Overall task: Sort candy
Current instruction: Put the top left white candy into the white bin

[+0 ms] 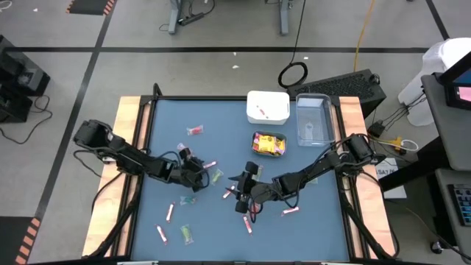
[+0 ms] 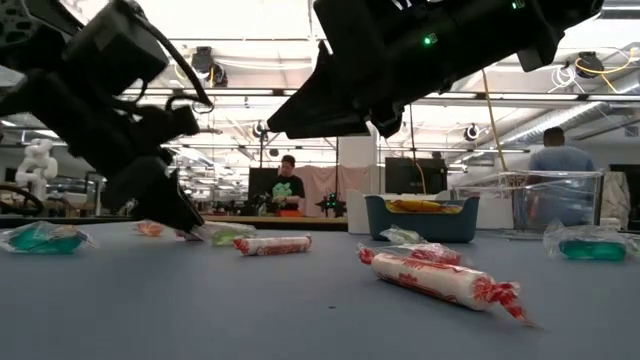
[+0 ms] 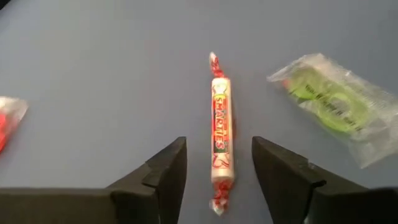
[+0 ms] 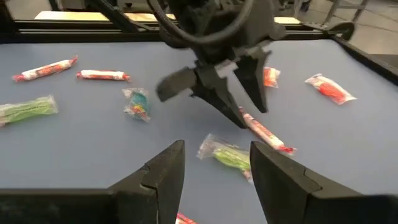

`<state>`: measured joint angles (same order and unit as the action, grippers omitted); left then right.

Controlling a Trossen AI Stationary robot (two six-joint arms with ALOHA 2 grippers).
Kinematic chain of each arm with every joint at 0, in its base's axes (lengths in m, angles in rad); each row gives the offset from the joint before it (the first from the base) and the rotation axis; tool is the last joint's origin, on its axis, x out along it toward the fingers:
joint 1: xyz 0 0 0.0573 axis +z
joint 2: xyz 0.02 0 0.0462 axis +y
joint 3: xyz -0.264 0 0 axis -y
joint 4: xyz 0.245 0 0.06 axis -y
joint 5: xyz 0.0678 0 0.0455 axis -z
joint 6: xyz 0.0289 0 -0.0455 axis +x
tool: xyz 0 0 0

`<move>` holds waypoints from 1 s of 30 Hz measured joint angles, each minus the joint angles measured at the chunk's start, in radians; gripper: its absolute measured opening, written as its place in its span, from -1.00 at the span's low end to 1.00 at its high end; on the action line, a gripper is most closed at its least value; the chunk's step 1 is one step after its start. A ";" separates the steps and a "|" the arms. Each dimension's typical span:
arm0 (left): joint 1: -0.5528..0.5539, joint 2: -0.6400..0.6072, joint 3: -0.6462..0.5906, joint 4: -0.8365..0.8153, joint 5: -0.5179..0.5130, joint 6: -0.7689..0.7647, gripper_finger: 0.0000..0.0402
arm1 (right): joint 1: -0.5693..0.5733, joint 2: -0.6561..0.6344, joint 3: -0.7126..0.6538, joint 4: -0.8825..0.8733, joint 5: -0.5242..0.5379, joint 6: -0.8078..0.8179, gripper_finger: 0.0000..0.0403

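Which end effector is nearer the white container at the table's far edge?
Right. The right end effector sits mid-table, almost straight below the white container in the high view. The left end effector is farther off to the left, open around a pink-white stick.

Candy roll (image 3: 217,140) lies on the table (image 3: 93,56) between left gripper (image 3: 217,165) fingers

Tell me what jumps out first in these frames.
The left claw sits open, straddling a pink-white candy stick lying on the blue table, with a green clear-wrapped piece just beside it. The right claw hovers open mid-table, facing the left one. Behind, a teal container holds the yellow packets.
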<state>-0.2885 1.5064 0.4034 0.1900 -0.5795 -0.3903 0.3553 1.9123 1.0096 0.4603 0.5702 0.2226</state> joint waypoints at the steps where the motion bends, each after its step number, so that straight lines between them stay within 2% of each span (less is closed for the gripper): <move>1: 0.002 0.019 0.000 0.025 0.002 0.025 -0.09 | 0.000 0.000 0.000 -0.001 -0.001 0.000 -0.15; 6: 0.009 0.103 0.002 0.128 0.001 0.081 -0.23 | 0.001 0.000 0.000 0.000 -0.001 -0.012 -0.15; 15: 0.016 0.148 0.005 0.134 0.022 0.063 -0.79 | 0.001 0.000 0.000 0.001 0.000 -0.026 -0.15; 22: 0.017 0.120 0.014 0.134 0.023 0.113 -0.79 | 0.001 0.000 0.000 0.000 0.001 -0.034 -0.15; 26: 0.016 0.069 0.022 0.108 0.029 0.174 -0.67 | -0.010 0.000 0.000 -0.006 0.004 -0.051 -0.15; 30: 0.008 -0.004 0.034 0.120 0.028 0.238 -0.67 | -0.038 0.000 -0.001 -0.033 0.004 -0.051 -0.15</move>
<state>-0.2810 1.5021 0.4377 0.3096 -0.5510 -0.1524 0.3174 1.9121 1.0088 0.4275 0.5739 0.1715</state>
